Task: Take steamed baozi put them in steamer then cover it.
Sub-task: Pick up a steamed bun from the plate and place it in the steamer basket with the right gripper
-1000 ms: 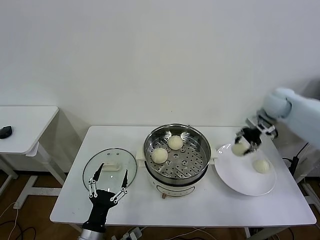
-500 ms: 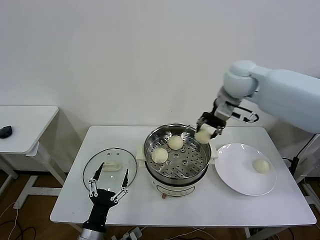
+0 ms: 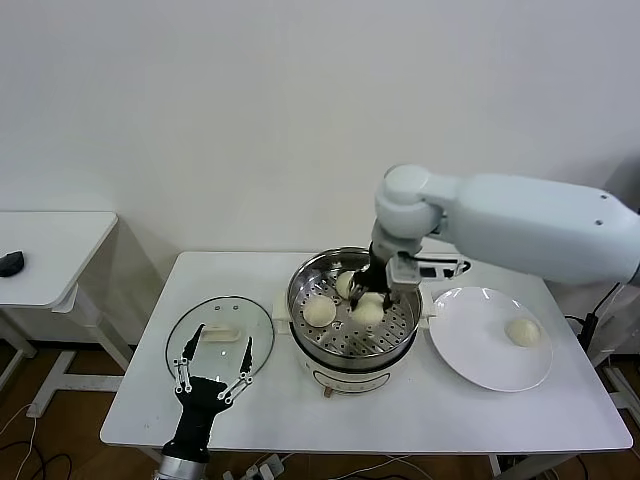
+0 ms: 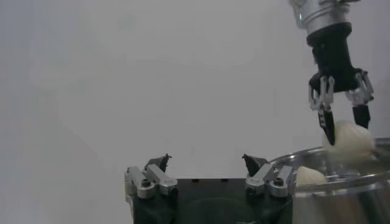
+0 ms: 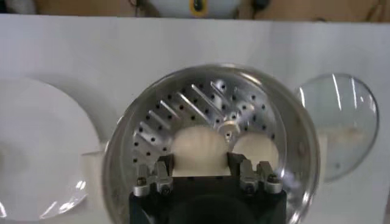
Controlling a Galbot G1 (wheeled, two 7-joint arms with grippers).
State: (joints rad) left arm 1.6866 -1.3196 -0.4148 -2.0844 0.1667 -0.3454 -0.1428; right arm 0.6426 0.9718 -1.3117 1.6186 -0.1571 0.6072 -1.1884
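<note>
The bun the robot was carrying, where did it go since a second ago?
The right gripper carried that bun from above the white plate leftward and down into the steamer. Its fingers still hold the bun above the tray. Unchanged: two buns already in the steamer, one bun on the plate, the glass cover on the table, and the open left gripper near it.

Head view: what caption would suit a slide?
Right gripper lowers third baozi into steamer; one remains on plate.
</note>
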